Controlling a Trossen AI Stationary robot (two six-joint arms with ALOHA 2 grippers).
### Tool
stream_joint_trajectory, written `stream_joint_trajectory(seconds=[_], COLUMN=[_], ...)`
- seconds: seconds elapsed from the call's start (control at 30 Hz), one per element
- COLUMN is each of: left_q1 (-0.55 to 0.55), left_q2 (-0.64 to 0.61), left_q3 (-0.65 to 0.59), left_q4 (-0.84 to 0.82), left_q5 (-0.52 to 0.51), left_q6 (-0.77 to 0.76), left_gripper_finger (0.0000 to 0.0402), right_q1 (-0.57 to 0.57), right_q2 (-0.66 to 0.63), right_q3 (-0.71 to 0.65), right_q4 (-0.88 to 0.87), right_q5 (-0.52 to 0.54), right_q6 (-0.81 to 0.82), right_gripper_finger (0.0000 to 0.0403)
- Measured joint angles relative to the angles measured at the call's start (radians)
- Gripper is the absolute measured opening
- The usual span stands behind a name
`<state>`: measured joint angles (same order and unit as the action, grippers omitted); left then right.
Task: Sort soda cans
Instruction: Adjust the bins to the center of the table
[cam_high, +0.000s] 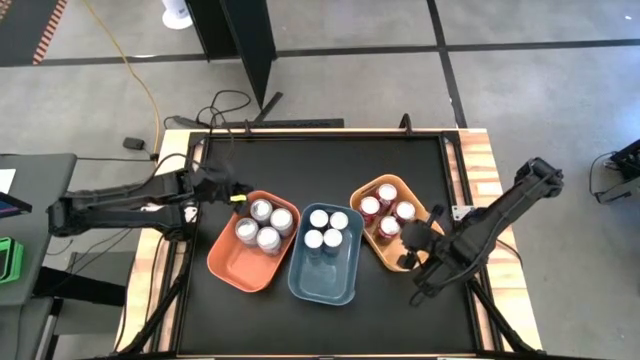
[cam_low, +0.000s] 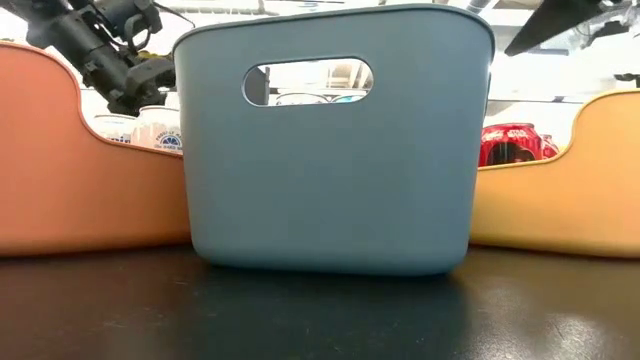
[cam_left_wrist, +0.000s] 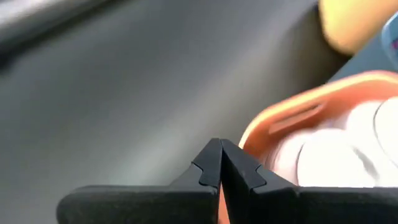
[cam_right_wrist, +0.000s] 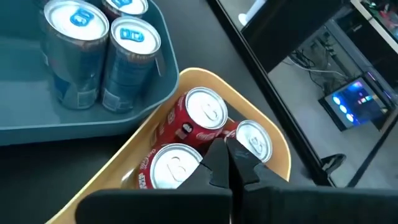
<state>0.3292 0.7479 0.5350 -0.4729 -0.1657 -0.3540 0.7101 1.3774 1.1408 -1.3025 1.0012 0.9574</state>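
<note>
The sorting looked finished: the silver-white soda cans (cam_high: 262, 224) stood in the orange rectangular plastic bin (cam_high: 236, 263) on the left, the blue soda cans (cam_high: 327, 229) in the blue plastic bin (cam_high: 322, 278) in the middle, and the red soda cans (cam_high: 385, 210) in the yellow plastic bin (cam_high: 383, 257) on the right — none lay loose on the black bench (cam_high: 330, 165). The left gripper (cam_high: 237, 196) hung clenched and empty just beside the orange bin's far rim; the right gripper (cam_high: 409, 231) hovered clenched and empty over the red cans. By my judgement the step in hand was the withdrawal, and the next move called only for lifting both arms clear without knocking a bin — nothing remained to grasp.
</note>
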Motion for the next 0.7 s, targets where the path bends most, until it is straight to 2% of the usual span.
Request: stream_joint_trajectory(seconds=[0.2,0.33,0.4,0.57,0.7], left_q1=[-0.060,-0.104,-0.124,-0.194,-0.269], left_q2=[0.000,0.000,0.000,0.000,0.000], left_q3=[0.045,0.062,0.063,0.063,0.053], left_q4=[-0.278,-0.412,-0.467,-0.584,-0.578], left_q5=[-0.044,-0.065,-0.036,0.045,0.137], left_q6=[-0.166,-0.274,-0.330,-0.450,-0.502], left_gripper_finger=[0.0000,0.0000,0.0000,0.0000,0.0000], right_q1=[0.004,-0.005,-0.022,-0.082,-0.103], right_q2=[-0.081,-0.140,-0.167,-0.257,-0.282], right_q3=[0.000,0.000,-0.003,-0.068,-0.151], right_q4=[-0.065,-0.226,-0.270,-0.270,-0.265], right_q5=[0.004,0.017,-0.007,-0.126,-0.201], right_q6=[-0.004,0.135,0.207,0.228,0.296], right_gripper_finger=[0.0000,0.0000,0.0000,0.0000,0.0000])
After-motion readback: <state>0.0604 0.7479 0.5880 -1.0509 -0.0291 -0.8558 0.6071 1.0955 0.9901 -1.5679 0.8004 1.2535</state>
